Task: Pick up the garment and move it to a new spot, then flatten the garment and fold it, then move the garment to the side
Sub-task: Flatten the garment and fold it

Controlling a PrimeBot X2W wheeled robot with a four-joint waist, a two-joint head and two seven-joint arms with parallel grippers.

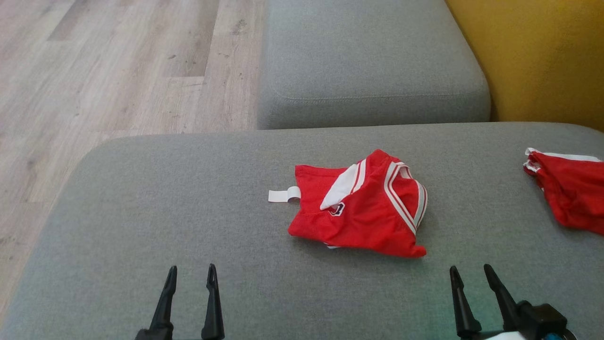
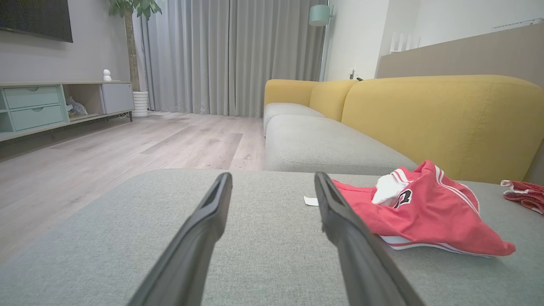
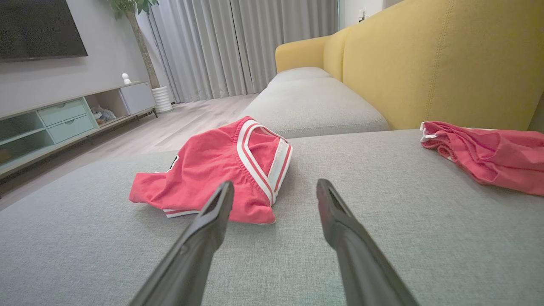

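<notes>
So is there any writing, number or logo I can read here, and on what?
Red garment: one dark-outlined white character, half hidden by a fold; perhaps a digit, not readable.
White tag at its edge: no print visible.
Second red garment: no print visible.
Nothing else readable.

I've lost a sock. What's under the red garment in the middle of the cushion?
Under the red garment is the grey cushion. A white tag sticks out at its left edge, white trim peeks from its near edge; anything else underneath is covered.
</notes>
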